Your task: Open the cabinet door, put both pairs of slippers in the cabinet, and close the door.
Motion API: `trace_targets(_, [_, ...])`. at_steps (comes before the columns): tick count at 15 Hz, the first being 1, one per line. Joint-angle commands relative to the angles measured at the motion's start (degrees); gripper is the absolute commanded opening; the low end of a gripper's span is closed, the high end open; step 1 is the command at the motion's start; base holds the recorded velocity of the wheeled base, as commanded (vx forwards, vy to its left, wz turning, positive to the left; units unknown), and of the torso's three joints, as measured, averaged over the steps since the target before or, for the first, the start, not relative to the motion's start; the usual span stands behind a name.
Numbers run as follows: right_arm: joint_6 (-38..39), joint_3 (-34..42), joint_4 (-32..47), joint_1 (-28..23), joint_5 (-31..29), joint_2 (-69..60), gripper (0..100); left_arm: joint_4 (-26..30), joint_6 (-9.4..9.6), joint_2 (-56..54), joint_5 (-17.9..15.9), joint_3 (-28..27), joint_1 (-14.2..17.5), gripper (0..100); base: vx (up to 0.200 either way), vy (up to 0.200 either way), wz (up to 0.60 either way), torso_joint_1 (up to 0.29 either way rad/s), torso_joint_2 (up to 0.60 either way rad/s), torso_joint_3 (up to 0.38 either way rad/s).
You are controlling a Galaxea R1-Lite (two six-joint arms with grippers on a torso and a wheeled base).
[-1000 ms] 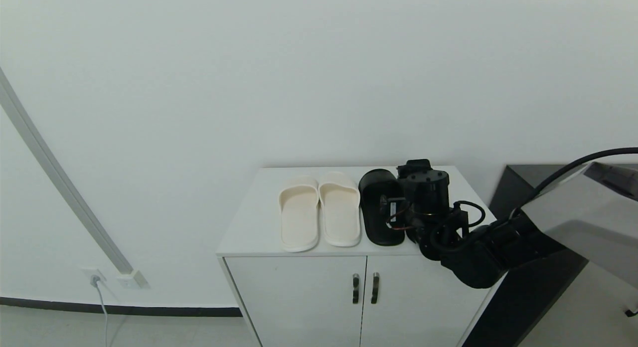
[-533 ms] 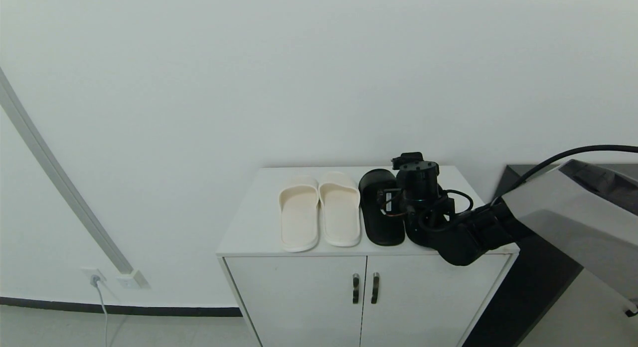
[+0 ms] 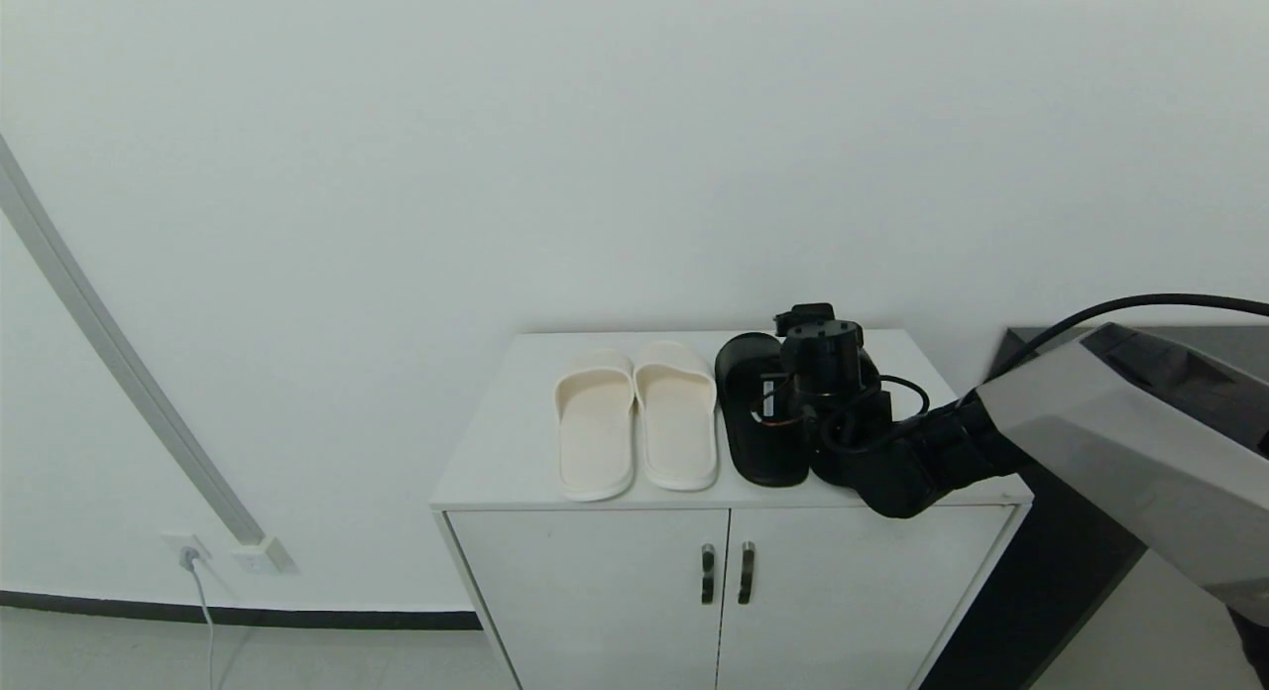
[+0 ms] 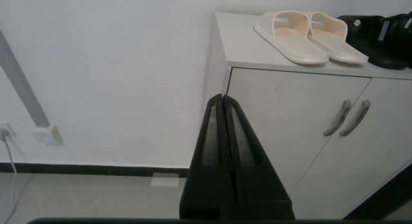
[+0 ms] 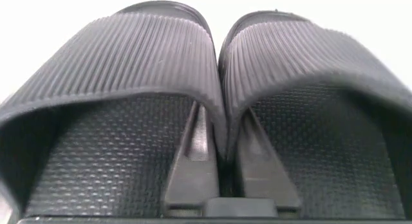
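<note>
A pair of white slippers [image 3: 634, 422] and a pair of black slippers [image 3: 758, 412] lie side by side on top of the white cabinet [image 3: 496, 442]. Both cabinet doors are closed, their two handles [image 3: 727, 573] meeting at the middle. My right arm's wrist [image 3: 833, 373] sits over the right black slipper. My right gripper [image 5: 225, 147] has one finger inside each black slipper [image 5: 129, 121], pinching their touching inner walls together. My left gripper [image 4: 223, 105] is shut and empty, beside the cabinet's [image 4: 283, 114] left front corner.
A white wall stands right behind the cabinet. A grey trunking strip [image 3: 109, 343] slants down to a wall socket [image 3: 188, 549] with a cable on the left. A dark piece of furniture [image 3: 1031, 571] stands against the cabinet's right side.
My right arm has pushed forward over the cabinet top, driving the gripper deeper into the black slippers. The white slippers and the doors have not moved.
</note>
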Motion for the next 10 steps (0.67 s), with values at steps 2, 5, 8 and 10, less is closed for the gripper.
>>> trace_targets(2, [-0.01,-0.16,-0.05,-0.36,-0.1,-0.25,0,-0.01,-0.02,0.07,0.01,0.01,0.04,0,0.0,0.0,0.0,0.0,0.0,0.0])
trace_targets(5, [-0.01,0.28,-0.14,-0.36,-0.1,-2.8,0,-0.01,-0.02,0.07,0.01,0.01,-0.05,0,0.0,0.0,0.0,0.0,0.0,0.0])
trace_targets(8, [-0.1,5.56,-0.23,0.61,0.52,-9.31,0,-0.01,0.07,0.07,0.01,0.01,-0.05,0,0.0,0.0,0.0,0.0,0.0,0.0])
trace_targets(10, [-0.1,11.62,-0.23,1.92,3.33,-15.37,0,-0.01,0.07,0.07,0.01,0.01,0.04,0,0.0,0.0,0.0,0.0,0.0,0.0])
